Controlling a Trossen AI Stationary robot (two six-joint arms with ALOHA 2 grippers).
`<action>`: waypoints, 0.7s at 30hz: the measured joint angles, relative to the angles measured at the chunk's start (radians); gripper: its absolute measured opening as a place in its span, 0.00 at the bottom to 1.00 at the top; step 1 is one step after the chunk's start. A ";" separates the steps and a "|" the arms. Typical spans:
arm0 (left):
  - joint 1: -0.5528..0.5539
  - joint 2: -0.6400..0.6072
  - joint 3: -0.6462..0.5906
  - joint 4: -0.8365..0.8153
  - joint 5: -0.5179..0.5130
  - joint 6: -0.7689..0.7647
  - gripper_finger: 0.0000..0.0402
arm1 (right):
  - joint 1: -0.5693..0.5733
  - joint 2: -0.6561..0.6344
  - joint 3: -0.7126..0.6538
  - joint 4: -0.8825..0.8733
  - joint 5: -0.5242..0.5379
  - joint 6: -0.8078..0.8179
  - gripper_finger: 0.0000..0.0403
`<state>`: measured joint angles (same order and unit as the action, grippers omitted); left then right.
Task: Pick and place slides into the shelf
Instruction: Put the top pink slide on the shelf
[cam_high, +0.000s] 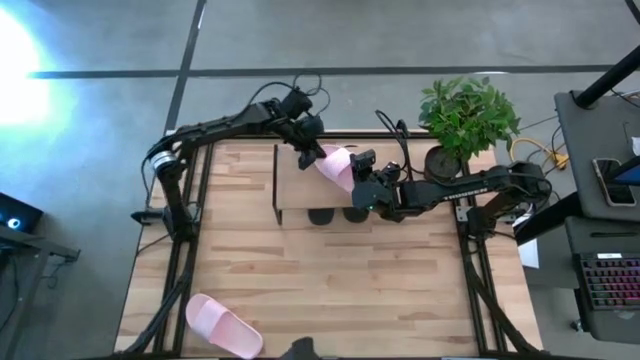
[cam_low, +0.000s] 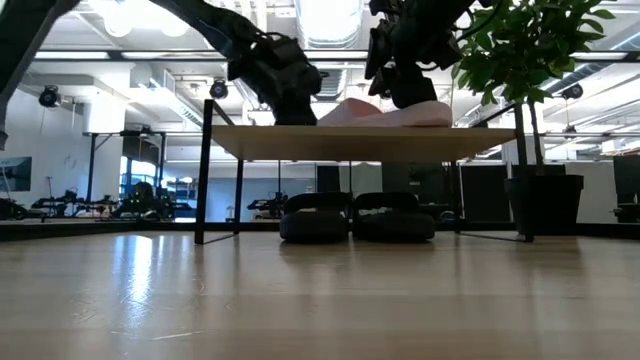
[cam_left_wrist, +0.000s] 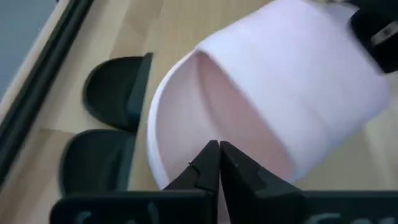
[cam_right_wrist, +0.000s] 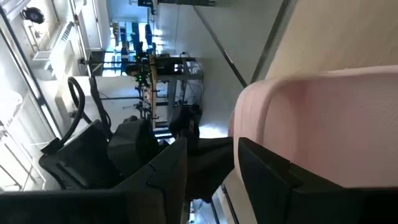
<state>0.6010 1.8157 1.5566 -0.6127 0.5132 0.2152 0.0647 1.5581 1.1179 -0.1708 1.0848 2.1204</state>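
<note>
A light pink slide (cam_high: 338, 166) lies on the shelf's wooden top board (cam_high: 295, 190), seen from the side in the low view (cam_low: 385, 113). My left gripper (cam_high: 310, 155) is shut at its far-left end, the tips over the footbed (cam_left_wrist: 219, 155). My right gripper (cam_high: 362, 178) is open at the slide's other end (cam_right_wrist: 211, 162), one finger next to the broad strap (cam_right_wrist: 311, 118). Two black slides (cam_low: 315, 218) (cam_low: 390, 218) stand side by side on the tabletop under the shelf, toes poking out at its near edge (cam_high: 335, 215). The second pink slide (cam_high: 222, 325) lies near the table's near-left corner. My left gripper has its shut fingertips (cam_left_wrist: 211, 158) at the open end of the pink slide's footbed (cam_left_wrist: 186, 124), slanting down from the far left. Whether they pinch the rim or only rest on it, I cannot tell. The slide lies flat on the shelf top. My right gripper has one finger (cam_right_wrist: 267, 168) against the side of the pink strap; whether it touches, I cannot tell.
A potted plant (cam_high: 465, 115) stands at the table's far-right corner, close behind my right arm. The shelf's thin black legs (cam_low: 205, 170) stand on the table. Bare tabletop (cam_high: 340, 280) spreads toward the near edge. A desk with a keyboard (cam_high: 605, 285) sits off to the right.
</note>
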 joint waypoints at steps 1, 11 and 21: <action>0.000 0.016 0.009 -0.005 -0.017 0.005 0.00 | 0.000 0.000 0.000 0.006 0.000 0.000 0.34; 0.002 0.064 0.043 -0.007 0.000 0.002 0.00 | 0.058 -0.045 0.000 0.229 -0.102 -0.245 0.34; -0.003 -0.127 0.078 -0.008 -0.006 0.012 0.00 | 0.200 -0.165 0.000 -0.006 0.003 -0.301 0.34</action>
<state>0.5983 1.6885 1.6343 -0.6203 0.5071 0.2268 0.2651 1.3928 1.1183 -0.1769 1.0873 1.8192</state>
